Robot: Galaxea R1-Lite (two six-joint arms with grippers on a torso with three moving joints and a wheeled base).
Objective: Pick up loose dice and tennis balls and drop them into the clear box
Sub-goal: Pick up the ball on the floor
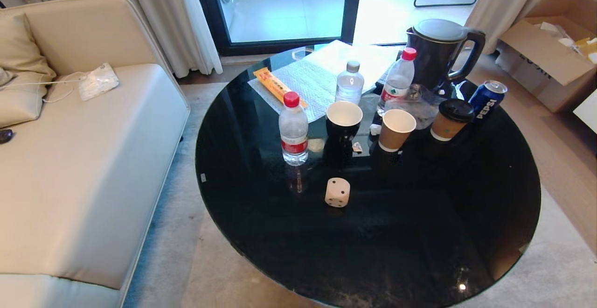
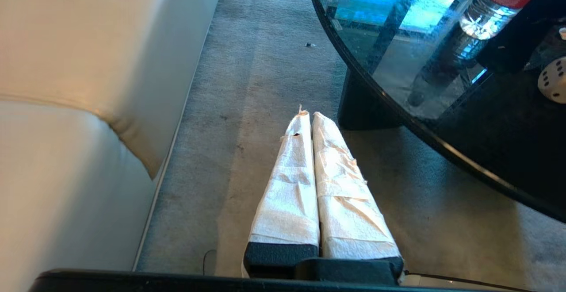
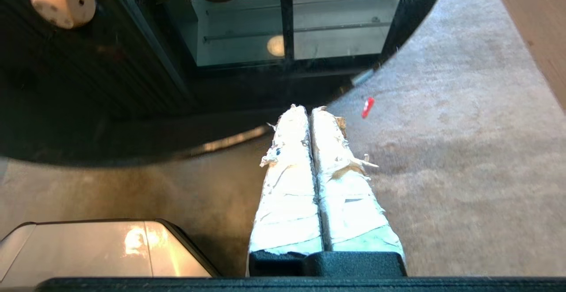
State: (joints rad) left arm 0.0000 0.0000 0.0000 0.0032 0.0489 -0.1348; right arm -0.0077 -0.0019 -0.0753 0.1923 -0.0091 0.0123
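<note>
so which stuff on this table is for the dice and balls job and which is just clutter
For the job:
- beige die

Just lying about:
- water bottles
- black cup
- paper cups
- kettle
- Pepsi can
- orange packet

No clear box or tennis balls in view.

Both grippers share one look: the left gripper (image 2: 309, 115) and right gripper (image 3: 308, 108) have long tapering fingers wrapped in white tape (frayed, peeling at tips) on black bases.

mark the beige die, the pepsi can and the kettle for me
beige die (image 1: 337, 192), head view, on its pipped front face.
Pepsi can (image 1: 486, 99), head view, on the blue side by the lettering.
kettle (image 1: 433, 53), head view, on the dark body below the lid.
</note>
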